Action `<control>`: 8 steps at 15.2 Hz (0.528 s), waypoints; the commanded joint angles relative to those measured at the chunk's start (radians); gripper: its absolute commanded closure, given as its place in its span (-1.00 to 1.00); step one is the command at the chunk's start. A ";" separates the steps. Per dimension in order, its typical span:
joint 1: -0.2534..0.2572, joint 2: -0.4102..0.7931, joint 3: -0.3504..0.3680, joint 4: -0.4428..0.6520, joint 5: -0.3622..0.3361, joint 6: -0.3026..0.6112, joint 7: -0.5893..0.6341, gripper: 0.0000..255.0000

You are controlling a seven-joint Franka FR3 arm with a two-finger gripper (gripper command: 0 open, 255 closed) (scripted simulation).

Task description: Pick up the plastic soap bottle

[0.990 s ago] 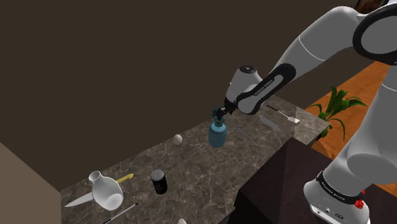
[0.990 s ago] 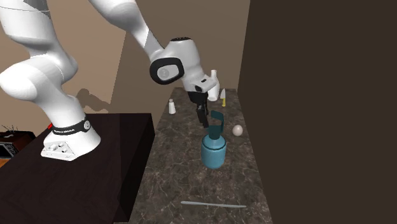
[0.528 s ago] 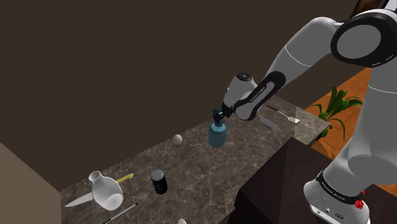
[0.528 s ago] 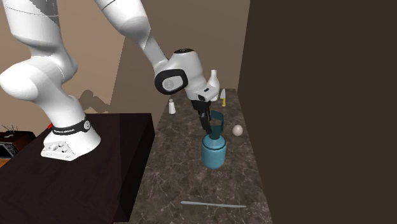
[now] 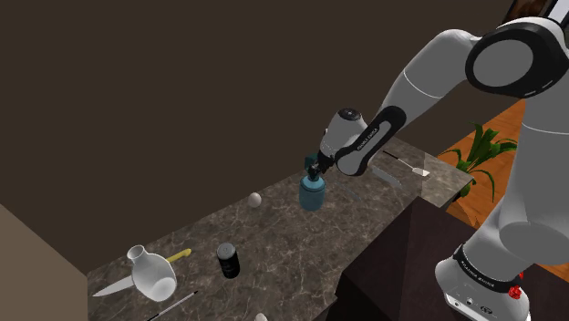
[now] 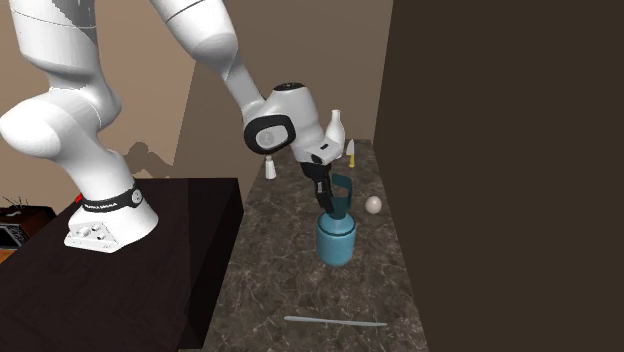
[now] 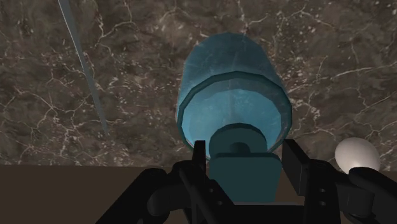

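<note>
Bottle [image 6: 337, 240] stands upright, neck pointing up, between gripper [image 7: 243, 156] fingers, apparently unclasped.

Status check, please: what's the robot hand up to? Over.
Fingers open, straddling the pump top. Blue bottle upright on counter. Egg nearby, not blocking.

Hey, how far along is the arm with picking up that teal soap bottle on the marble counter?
Done: the gripper is down over the teal soap bottle, with its open fingers on either side of the pump head. In hand: lining up the grasp, with no squeeze showing yet. Left: close, then lift; the bottle stands upright on the marble counter.
</note>
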 commanded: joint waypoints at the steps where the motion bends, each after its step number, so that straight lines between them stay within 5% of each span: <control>1: 0.000 0.002 0.000 -0.001 0.000 0.000 0.000 1.00; 8: -0.010 -0.042 0.015 -0.007 0.011 -0.038 -0.011 1.00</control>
